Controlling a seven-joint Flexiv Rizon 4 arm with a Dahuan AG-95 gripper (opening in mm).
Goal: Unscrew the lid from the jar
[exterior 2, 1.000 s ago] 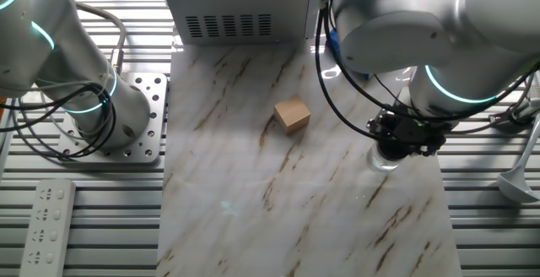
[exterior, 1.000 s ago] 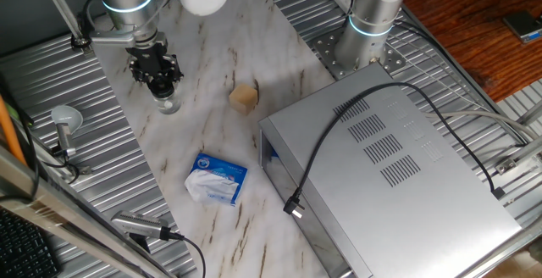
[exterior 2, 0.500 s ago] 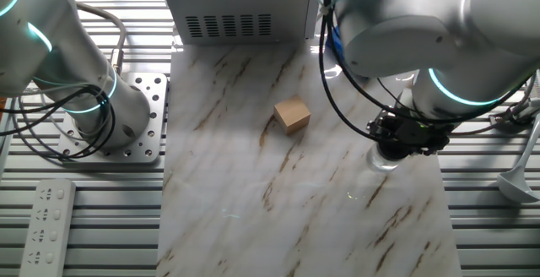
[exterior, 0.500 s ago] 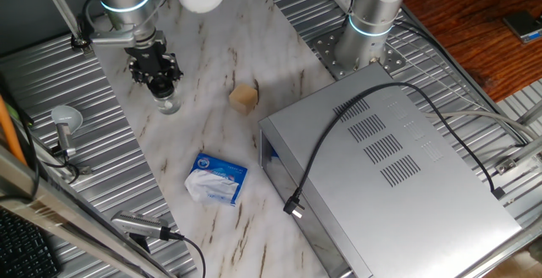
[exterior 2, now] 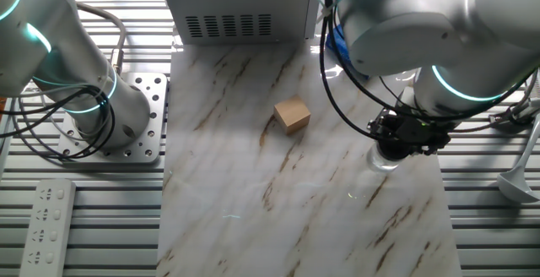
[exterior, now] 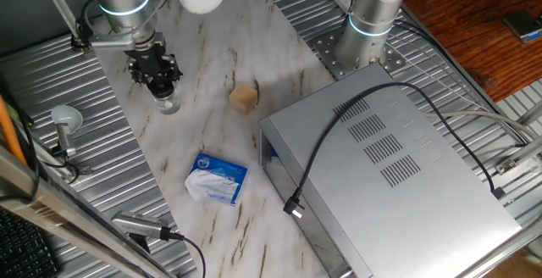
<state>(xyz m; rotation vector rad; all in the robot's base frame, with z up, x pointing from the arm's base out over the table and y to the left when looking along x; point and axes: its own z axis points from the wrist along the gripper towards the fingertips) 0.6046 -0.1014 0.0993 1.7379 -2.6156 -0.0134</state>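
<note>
Near the middle of my marble-patterned worktop [exterior: 212,83] sits a small tan cube [exterior: 244,98], standing alone on the veined surface. Closer to the front edge in one fixed view lies a blue-and-white packet [exterior: 217,178], crumpled and flat, well apart from the cube. Just beside the packet stands a large grey metal box [exterior: 389,176] with vent slots on its top, and a black cable [exterior: 339,138] runs across its lid to a plug hanging at its side. A metal ladle [exterior: 63,124] rests on the ribbed metal surface off the marble. In the other fixed view, a white power strip [exterior 2: 46,222] lies on the ribbed surface.
</note>
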